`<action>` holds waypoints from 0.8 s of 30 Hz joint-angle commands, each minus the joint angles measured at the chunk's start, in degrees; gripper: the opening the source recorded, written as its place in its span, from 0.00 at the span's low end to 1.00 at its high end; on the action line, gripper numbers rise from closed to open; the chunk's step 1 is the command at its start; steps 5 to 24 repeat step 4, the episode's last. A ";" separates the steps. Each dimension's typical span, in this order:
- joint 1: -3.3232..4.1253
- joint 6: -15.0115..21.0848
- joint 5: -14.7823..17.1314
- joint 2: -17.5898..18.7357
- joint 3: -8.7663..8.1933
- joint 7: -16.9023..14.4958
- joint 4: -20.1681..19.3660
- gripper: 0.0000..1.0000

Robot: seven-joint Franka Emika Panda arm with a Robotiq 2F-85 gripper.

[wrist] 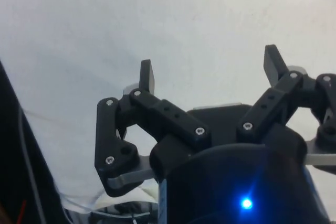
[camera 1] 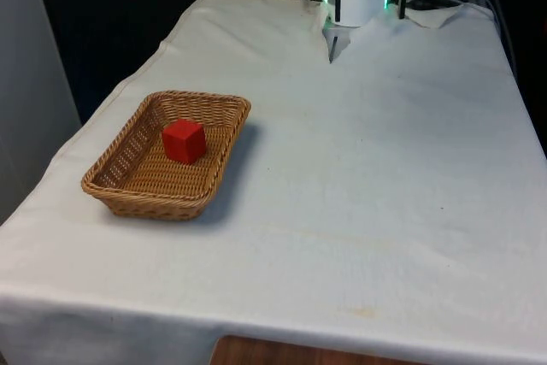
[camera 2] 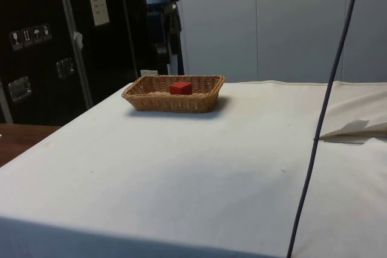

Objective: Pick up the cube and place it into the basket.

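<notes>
Between the gripper's [wrist: 210, 72] wide-apart jaws lies only white cloth [wrist: 157, 19]; the red cube [camera 1: 184, 141] sits well away, inside the wicker basket [camera 1: 224, 105].

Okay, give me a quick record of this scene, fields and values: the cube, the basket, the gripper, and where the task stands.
cube: red cube, resting inside the basket
basket: woven wicker basket, on the white cloth, toward the front view's left
gripper: gripper open, holding nothing, over bare cloth
contact: gripper apart from cube and basket
task state: cube already lies in the basket
</notes>
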 commanded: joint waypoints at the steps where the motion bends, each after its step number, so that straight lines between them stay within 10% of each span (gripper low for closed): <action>1: 0.11 -0.11 -0.74 0.06 0.00 0.80 0.11 1.00; 24: 0.06 -0.11 -0.57 0.06 0.00 0.57 0.06 1.00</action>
